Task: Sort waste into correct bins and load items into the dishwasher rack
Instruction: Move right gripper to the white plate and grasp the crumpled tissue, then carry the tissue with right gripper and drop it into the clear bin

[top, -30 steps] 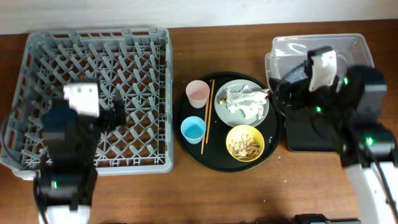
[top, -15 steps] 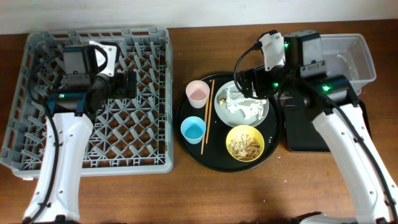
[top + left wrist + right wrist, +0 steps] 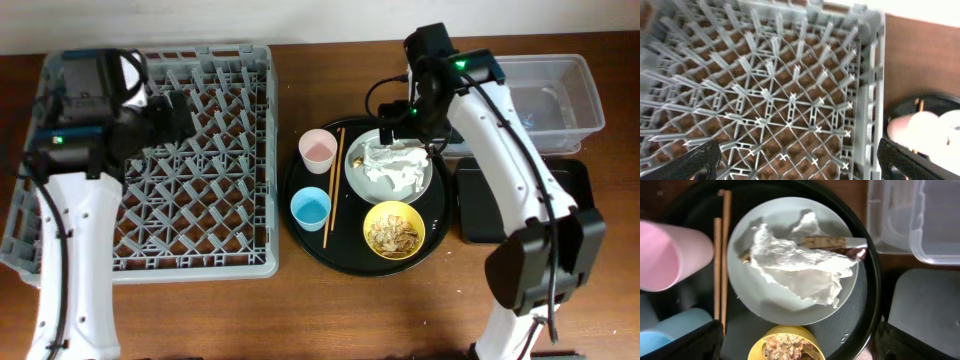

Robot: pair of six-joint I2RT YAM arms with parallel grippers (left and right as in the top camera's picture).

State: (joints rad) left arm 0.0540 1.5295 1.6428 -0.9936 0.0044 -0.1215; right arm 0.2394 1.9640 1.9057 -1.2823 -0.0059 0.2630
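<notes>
The grey dishwasher rack (image 3: 150,230) stands at the left. My left gripper (image 3: 185,118) hovers open and empty over it (image 3: 790,95). On the round black tray (image 3: 350,235) are the grey plate (image 3: 385,194) with crumpled white tissue (image 3: 395,165) and a brown wrapper (image 3: 832,243), a yellow bowl (image 3: 411,212) of food scraps (image 3: 392,234), a pink cup (image 3: 318,150), a blue cup (image 3: 310,208) and two chopsticks (image 3: 333,185). My right gripper (image 3: 400,125) is open and empty above the plate (image 3: 765,297) and tissue (image 3: 795,265).
The clear tub (image 3: 545,95) stands at the back right, with the shallow black rectangular tray (image 3: 510,205) in front of it. Both show at the right of the right wrist view, the tub (image 3: 910,220) above the tray (image 3: 925,305). The rack's right wall (image 3: 870,100) faces the round tray.
My right arm has swung left from over the bins to above the plate. My left arm has stretched out over the back of the rack. Nothing has been taken hold of.
</notes>
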